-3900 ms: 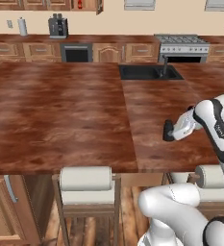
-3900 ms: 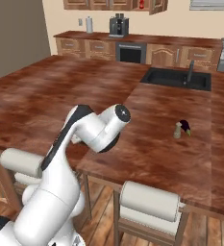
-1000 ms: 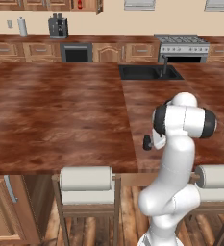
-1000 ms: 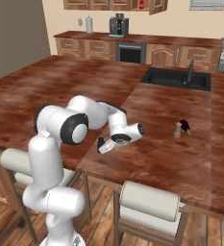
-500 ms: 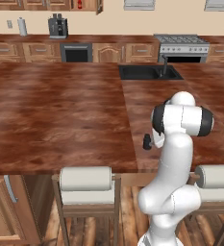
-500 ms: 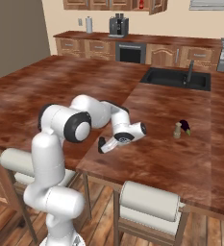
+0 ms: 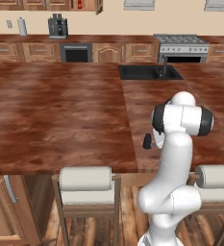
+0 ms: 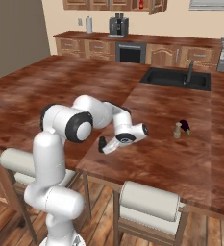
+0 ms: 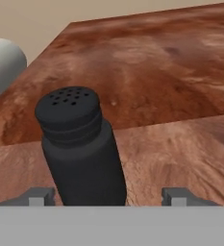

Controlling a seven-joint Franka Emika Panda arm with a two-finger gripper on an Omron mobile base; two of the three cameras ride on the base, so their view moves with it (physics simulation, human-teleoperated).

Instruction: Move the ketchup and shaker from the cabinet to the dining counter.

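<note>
1. On the glossy reddish-brown dining counter [image 7: 60, 110], left base view, the small black cylindrical shaker [image 7: 147, 141] stood near the front edge.
2. Right base view: the two-finger gripper [image 8: 103, 144] sat around it.
3. Hand view: the finger tips [image 9: 36, 194] stood apart, clear of the shaker [image 9: 80, 149].

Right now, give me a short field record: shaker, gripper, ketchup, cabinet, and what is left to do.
shaker: black shaker standing upright on the dining counter, near its front edge
gripper: gripper open, one finger on each side of the shaker with a gap on both sides, not gripping
ketchup: red bottle on the shelf of the wall cabinet
cabinet: door open
other items: small pale item and dark item on the counter's right side, too small to identify
remaining: shaker delivered; ketchup not yet fetched
</note>
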